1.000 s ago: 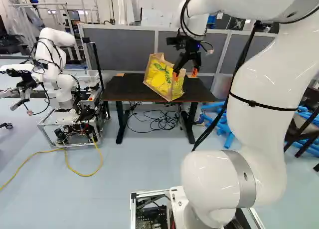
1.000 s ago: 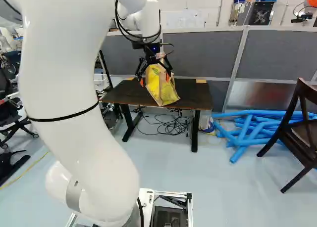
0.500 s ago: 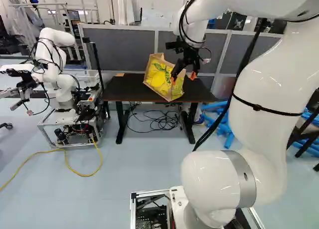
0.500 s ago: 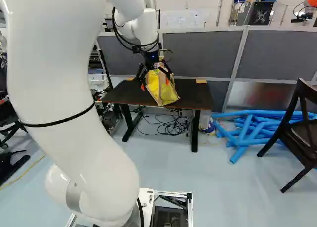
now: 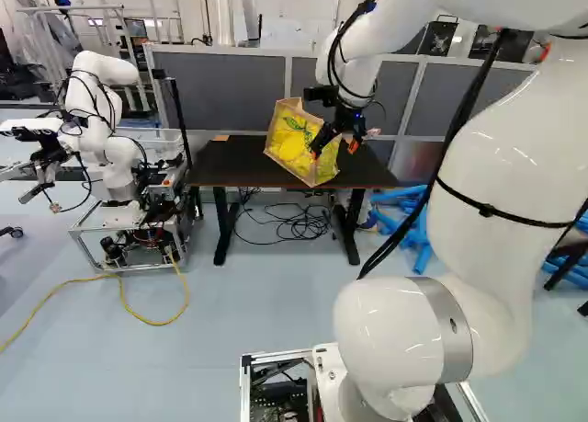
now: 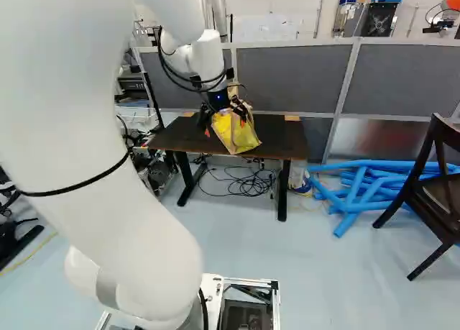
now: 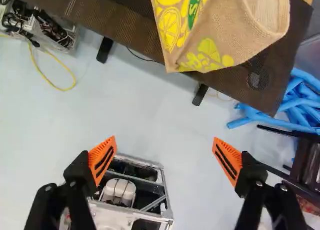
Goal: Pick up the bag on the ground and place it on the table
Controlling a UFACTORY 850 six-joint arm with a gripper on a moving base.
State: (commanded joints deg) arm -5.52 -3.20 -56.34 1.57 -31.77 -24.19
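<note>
On the table [image 6: 280,132], close to its front edge, rests the bag [image 5: 292,146]; the claw [image 7: 164,155] is spread wide and pinches nothing; the bag lies ahead of it, outside its gap, so the next move is probably reaching in to grasp it.

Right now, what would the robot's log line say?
bag: on table, by its front edge | fingers: open, bag not between them | task: looks unfinished

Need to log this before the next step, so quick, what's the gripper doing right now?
Gripper: open, its orange pads wide apart with nothing between them; the yellow bag lies on the table, not held.
</note>
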